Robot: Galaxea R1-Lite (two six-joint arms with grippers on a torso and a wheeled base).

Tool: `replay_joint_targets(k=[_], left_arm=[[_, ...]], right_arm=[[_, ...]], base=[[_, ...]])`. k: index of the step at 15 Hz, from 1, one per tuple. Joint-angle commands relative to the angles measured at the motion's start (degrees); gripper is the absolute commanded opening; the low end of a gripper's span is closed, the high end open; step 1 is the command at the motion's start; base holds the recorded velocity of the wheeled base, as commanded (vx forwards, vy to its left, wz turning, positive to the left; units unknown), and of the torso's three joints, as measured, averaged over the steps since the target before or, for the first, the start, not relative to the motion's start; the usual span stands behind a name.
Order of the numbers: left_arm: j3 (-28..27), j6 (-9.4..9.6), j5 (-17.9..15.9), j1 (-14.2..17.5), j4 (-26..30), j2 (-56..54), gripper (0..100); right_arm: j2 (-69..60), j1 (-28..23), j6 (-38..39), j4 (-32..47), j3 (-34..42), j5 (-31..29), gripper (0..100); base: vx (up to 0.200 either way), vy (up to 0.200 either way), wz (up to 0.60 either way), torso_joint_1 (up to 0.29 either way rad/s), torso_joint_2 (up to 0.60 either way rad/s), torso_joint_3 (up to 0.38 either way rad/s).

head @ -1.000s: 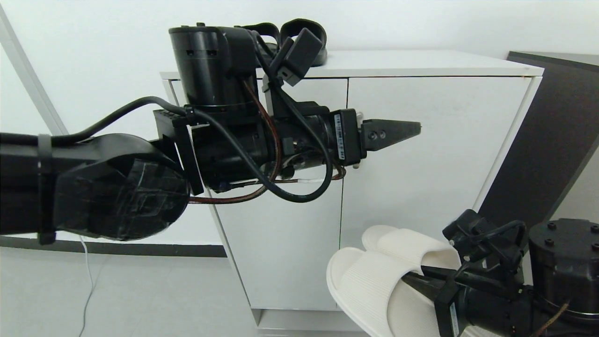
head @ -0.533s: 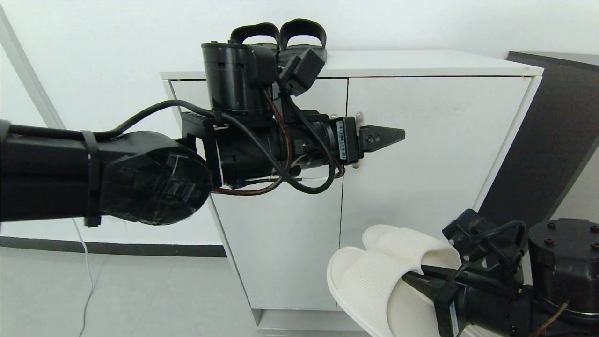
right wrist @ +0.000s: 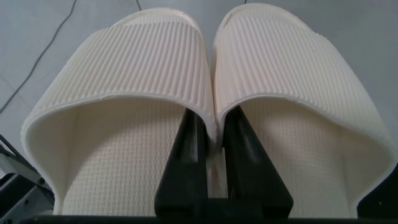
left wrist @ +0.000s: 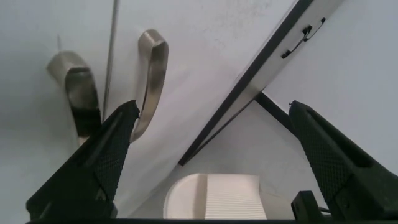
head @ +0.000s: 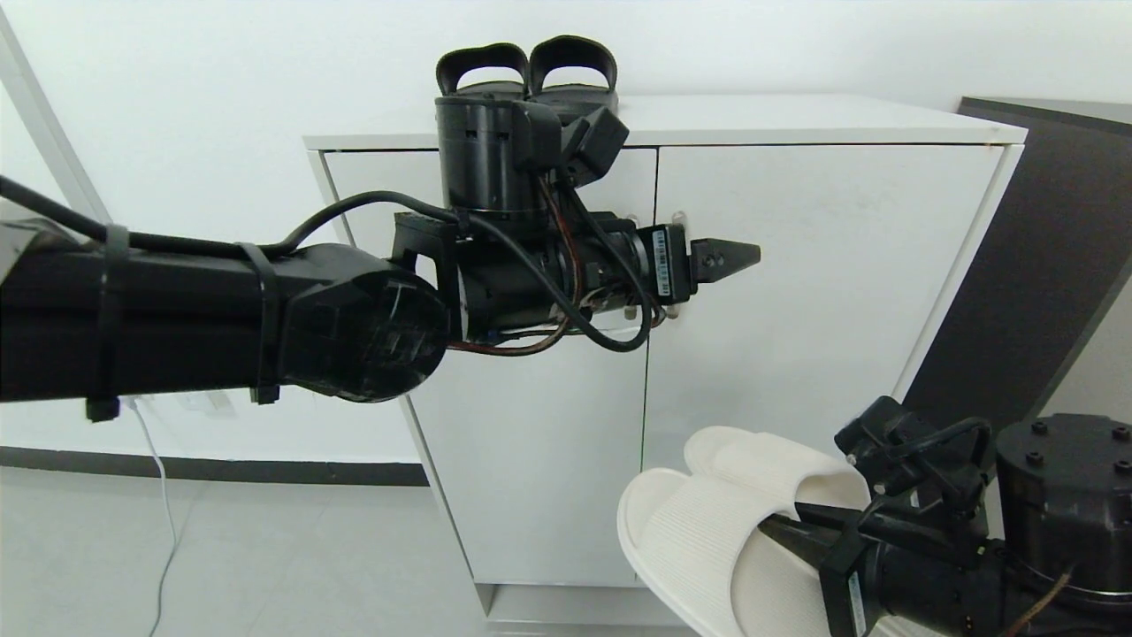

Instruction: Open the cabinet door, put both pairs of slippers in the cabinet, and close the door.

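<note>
The left claw [left wrist: 211,115] hangs spread wide, holding nothing, one fingertip just beside a curved metal handle [left wrist: 153,71]. A second handle [left wrist: 79,93] sits just past it, across the door seam. Both doors of the white cabinet [head: 796,310] are shut, so opening looks not yet begun and every step remains. Below and to this claw's right, the right claw [right wrist: 214,146] is clenched on the white slippers [right wrist: 143,81], pinching their inner walls together. Above the left claw, the black slippers [head: 531,66] rest on the cabinet top. The closed doors block the cabinet's inside. A dark panel [head: 1044,265] stands beyond the cabinet's right side, and a thin cable [head: 164,531] trails on the floor, well to the left.
</note>
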Motion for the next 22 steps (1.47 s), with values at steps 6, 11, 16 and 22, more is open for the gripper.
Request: replay_joint_targets(k=[6,11,16,22], left_arm=[[-4.75,-0.25,-0.12,0.71,1.83,3.66,0],[-2.72,-0.34,-0.12,0.62,1.66,2.96,0],[4.4,-0.42,-0.21,-2.1,1.31,-2.93,0],[12.74,-0.25,0.23,-4.83,1.22,-11.19,0]], right_arm=[[0.0,0.0,0.0,0.0,0.2,0.09,0],[-0.36,0.53,0.0,0.08,1.69,2.2,0],[-2.38,2.55,0.0,0.17,4.06,6.77,0],[-2.82,3.08,-2.29,0.26,5.91,8.26,0]], base=[[0.0,0.0,0.0,0.0,0.0,0.0],[0.0,0.0,0.0,0.0,0.0,0.0],[0.0,0.0,0.0,0.0,0.0,0.0],[0.0,0.0,0.0,0.0,0.0,0.0]])
